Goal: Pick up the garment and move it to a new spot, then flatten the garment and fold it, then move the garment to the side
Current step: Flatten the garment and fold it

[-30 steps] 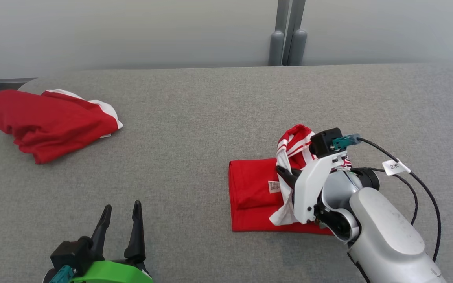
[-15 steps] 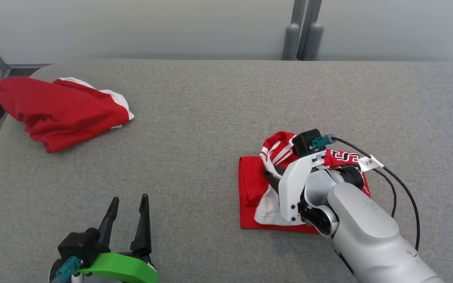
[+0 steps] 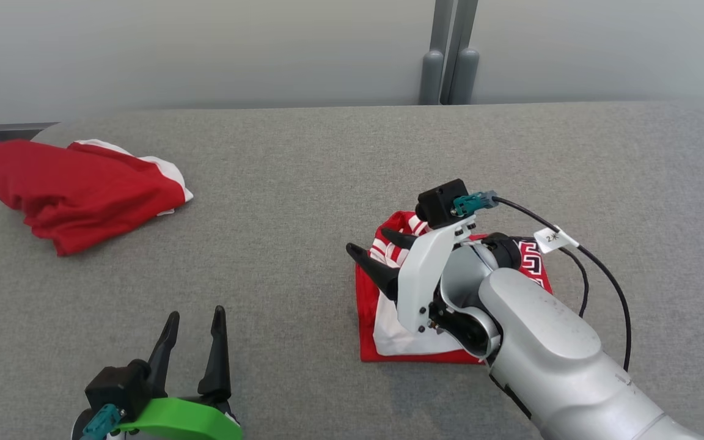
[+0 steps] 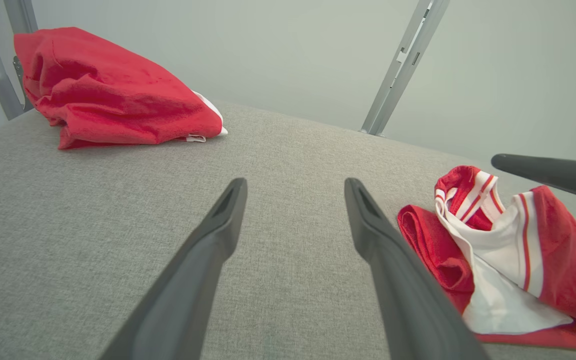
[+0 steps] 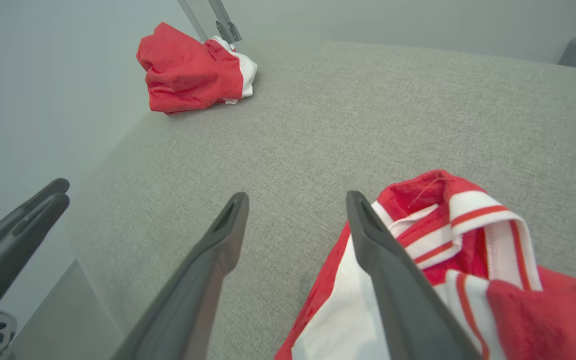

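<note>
A spare red bundle [image 3: 77, 192] lies far left on the table [image 3: 303, 159]. The left gripper [image 3: 195, 313] hovers spread and empty, well apart. The folded garment [image 3: 382, 333] lies right of centre, just under the right gripper [image 3: 369, 241], whose fingers are apart and holding nothing; that arm is nearer.

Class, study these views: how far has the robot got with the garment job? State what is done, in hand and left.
Done: the garment lies in a rough fold on the table, though its striped part is bunched on top. In hand: nothing; the right gripper is open over the garment's left edge, and the left gripper is open, away from it. Left: probably tidying the fold, then moving it aside.
</note>
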### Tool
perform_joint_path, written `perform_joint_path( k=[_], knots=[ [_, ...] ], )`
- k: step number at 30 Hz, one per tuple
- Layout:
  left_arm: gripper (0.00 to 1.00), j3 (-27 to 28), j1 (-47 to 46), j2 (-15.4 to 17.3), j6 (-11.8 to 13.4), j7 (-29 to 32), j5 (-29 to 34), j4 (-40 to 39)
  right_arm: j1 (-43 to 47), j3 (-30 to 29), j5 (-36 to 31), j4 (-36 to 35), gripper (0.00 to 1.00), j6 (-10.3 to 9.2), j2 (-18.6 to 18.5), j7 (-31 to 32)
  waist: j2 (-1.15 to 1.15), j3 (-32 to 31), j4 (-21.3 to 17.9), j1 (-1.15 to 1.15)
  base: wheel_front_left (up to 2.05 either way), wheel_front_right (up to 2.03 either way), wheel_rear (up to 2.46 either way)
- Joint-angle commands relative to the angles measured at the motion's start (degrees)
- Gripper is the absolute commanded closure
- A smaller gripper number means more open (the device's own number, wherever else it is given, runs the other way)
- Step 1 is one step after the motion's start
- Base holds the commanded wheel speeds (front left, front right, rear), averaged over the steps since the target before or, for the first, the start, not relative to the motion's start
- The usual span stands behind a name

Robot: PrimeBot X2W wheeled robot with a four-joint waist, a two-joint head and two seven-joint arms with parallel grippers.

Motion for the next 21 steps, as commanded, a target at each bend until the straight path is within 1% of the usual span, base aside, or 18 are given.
perform_joint_path(
  k=[1,7,8,9,10,11,13,21],
  knots=[
    [0.00,0.2,0.6,0.3,0.2,-0.2,0.4,-0.2,-0.6,-0.8,0.1,-1.1,0.00,-0.02,-0.1,-1.1,0.00,-0.8,-0.9,0.00,0.00,0.00,0.00],
    [0.00,0.2,1.4,0.7,0.5,-0.2,0.3,-0.8,0.5,-7.7,-2.7,-3.4,0.00,-0.03,-0.8,-6.3,0.00,-1.5,-1.8,0.00,0.00,0.00,0.00],
    [0.00,0.1,1.4,0.7,0.5,-0.2,0.3,-1.0,1.1,-9.0,-3.3,-3.6,0.18,-0.03,-1.2,-6.8,0.00,-1.6,-1.9,0.00,0.00,0.00,0.00],
    [0.00,0.1,1.5,0.8,0.5,-0.2,0.3,-1.1,1.7,-10.4,-3.7,-3.9,0.52,-0.02,-1.5,-7.4,0.00,-1.6,-2.0,0.00,0.00,0.00,0.00],
    [0.00,0.1,1.6,0.9,0.6,-0.2,0.3,-1.2,2.2,-11.7,-4.0,-4.1,0.69,-0.03,-1.8,-7.7,0.00,-1.6,-2.1,0.00,0.00,0.00,0.00],
    [0.00,0.1,1.6,0.9,0.6,-0.2,0.3,-1.2,2.2,-11.7,-4.0,-4.1,0.69,-0.03,-1.8,-7.7,0.00,-1.6,-2.1,0.00,0.00,0.00,0.00],
    [0.00,-0.1,1.7,1.0,0.6,0.0,0.4,-1.4,3.3,-14.3,-4.7,-4.7,1.00,-0.02,-2.4,-8.5,0.00,-1.5,-2.1,0.00,0.00,0.00,0.00],
    [0.00,-0.8,1.5,1.3,0.7,0.5,0.7,-2.4,11.0,-24.2,-5.1,-7.6,1.00,-0.02,-4.8,-10.9,0.00,-0.6,-1.4,0.00,0.00,0.00,0.00]
  ],
)
